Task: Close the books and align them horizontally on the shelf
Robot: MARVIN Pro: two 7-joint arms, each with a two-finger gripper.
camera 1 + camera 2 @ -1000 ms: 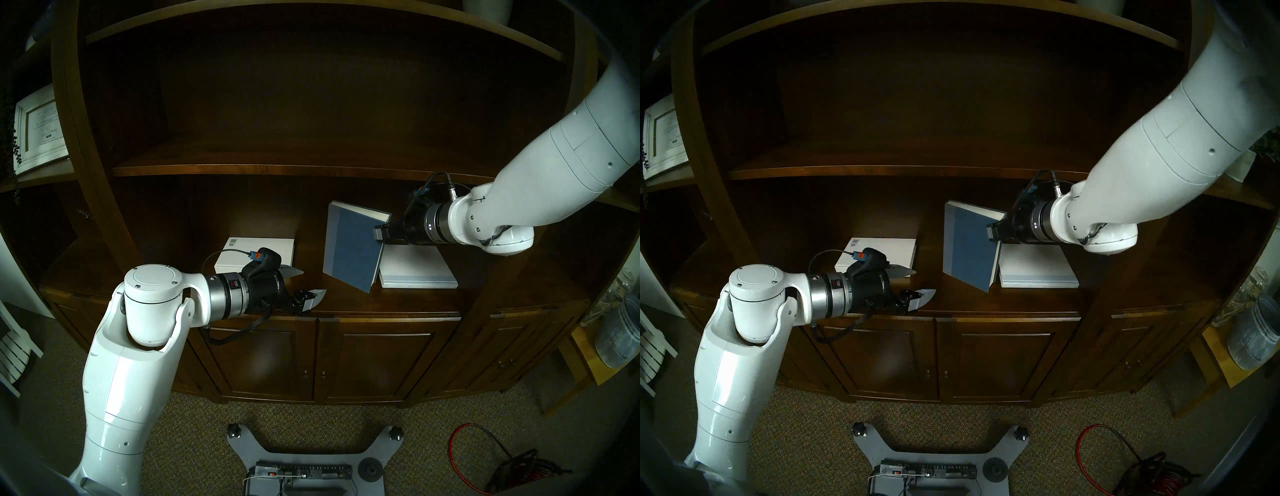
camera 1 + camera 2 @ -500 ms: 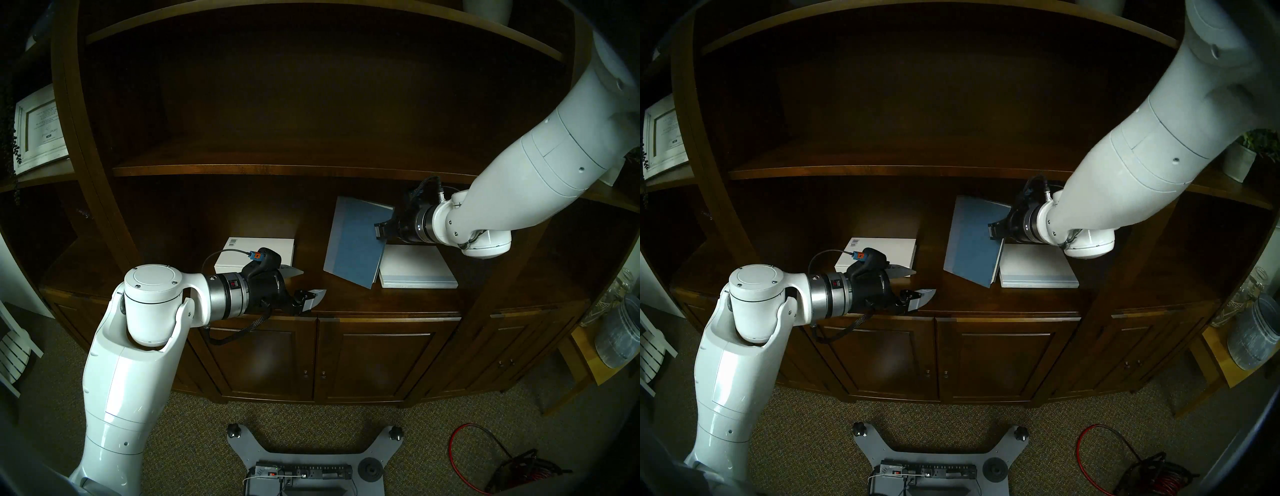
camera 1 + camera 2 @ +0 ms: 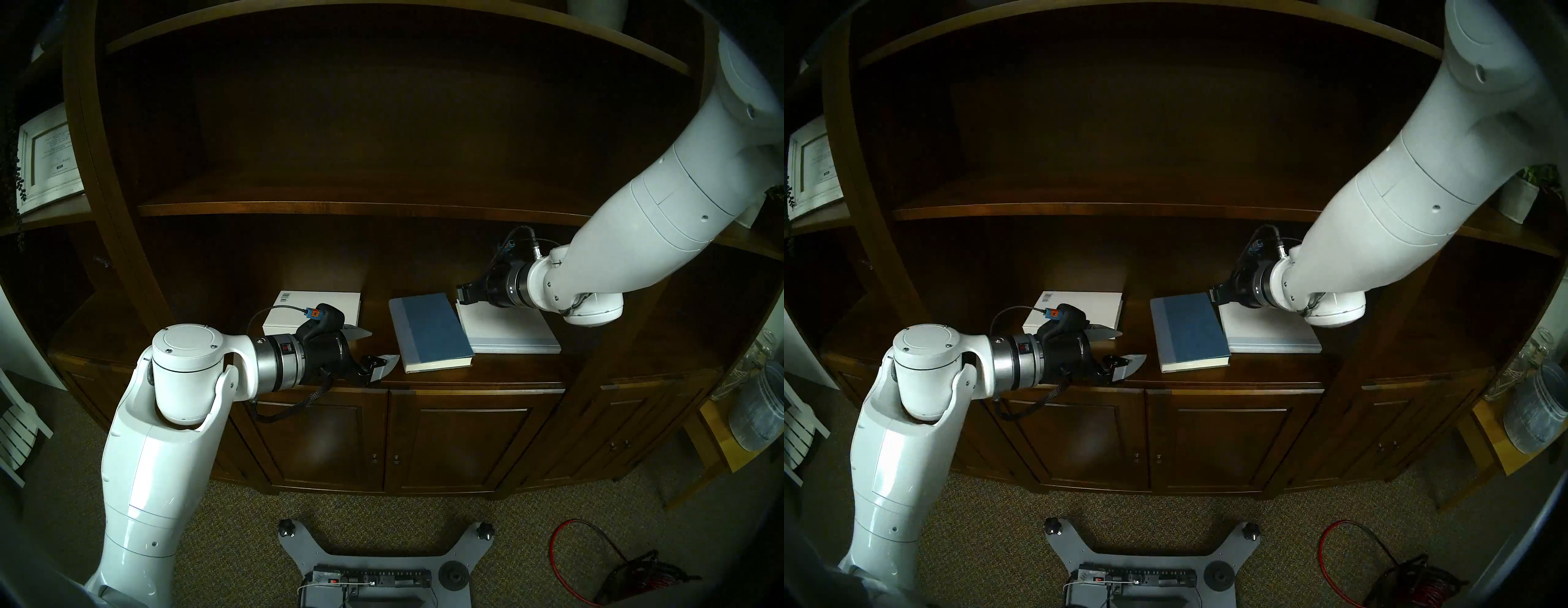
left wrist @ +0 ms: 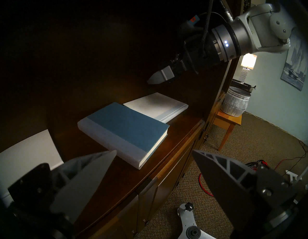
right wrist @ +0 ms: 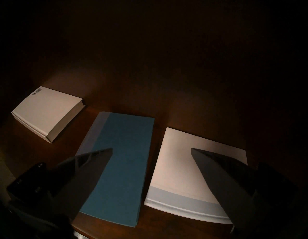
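Note:
Three closed books lie flat on the dark wooden shelf (image 3: 488,369). The blue book (image 3: 428,329) is in the middle, slightly askew, with its paler spine strip on the left. The white book with a pale blue strip (image 3: 505,331) lies right of it, their corners nearly touching. The white book with a barcode (image 3: 314,310) lies further left and back. My right gripper (image 3: 462,293) is open and empty, above the gap between the blue book (image 5: 120,166) and the strip book (image 5: 191,166). My left gripper (image 3: 382,346) is open and empty, left of the blue book (image 4: 126,128) near the shelf's front edge.
A thinner shelf board (image 3: 339,208) runs close above my right wrist. Panelled cabinet doors (image 3: 458,441) are below the ledge. A framed picture (image 3: 46,157) stands far left, and a jar (image 3: 759,407) on a small table far right. My base (image 3: 373,564) and a red cable (image 3: 564,547) are on the carpet.
The blue book, held up on edge and tilted by my right gripper, has come down flat and closed on the shelf. My right gripper has let go. The left arm has not moved.

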